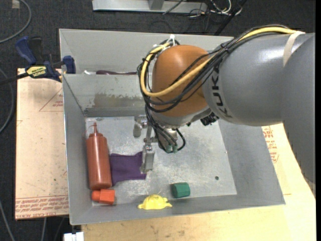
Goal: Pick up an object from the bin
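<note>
Grey metal bin (75, 119): the gripper (148, 165) is at the purple cloth (124, 167), on its right edge.
A red bottle (99, 160) lies touching the cloth's left; orange cap (104, 197), yellow piece (154, 203) and green block (180, 190) lie below it. Whether the gripper is open or closed cannot be told.
</note>
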Robot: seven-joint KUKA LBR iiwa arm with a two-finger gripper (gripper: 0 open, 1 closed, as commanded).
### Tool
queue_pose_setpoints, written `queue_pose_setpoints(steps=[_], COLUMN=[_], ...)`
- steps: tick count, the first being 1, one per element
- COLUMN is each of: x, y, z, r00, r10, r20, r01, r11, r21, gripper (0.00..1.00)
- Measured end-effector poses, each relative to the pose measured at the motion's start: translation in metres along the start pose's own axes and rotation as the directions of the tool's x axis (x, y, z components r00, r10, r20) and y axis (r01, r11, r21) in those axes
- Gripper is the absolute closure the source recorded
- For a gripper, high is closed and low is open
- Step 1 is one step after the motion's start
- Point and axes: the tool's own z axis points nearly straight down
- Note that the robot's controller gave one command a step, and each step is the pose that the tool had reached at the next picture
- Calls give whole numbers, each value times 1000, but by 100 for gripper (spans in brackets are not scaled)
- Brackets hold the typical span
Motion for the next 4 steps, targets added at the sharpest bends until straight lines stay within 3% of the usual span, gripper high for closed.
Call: queue_pose_setpoints(steps=[1,2,3,4], x=[-2,-16,-16,-16], y=[-1,-31,-31,-40], z=[-4,104,104,-48], r00=[1000,990,990,995], r10=[3,-139,-139,-100], r20=[7,1,1,7], r01=[-3,139,139,100], r11=[1000,990,990,995], r21=[-1,-1,-2,-3], gripper=[0,100,100,100])
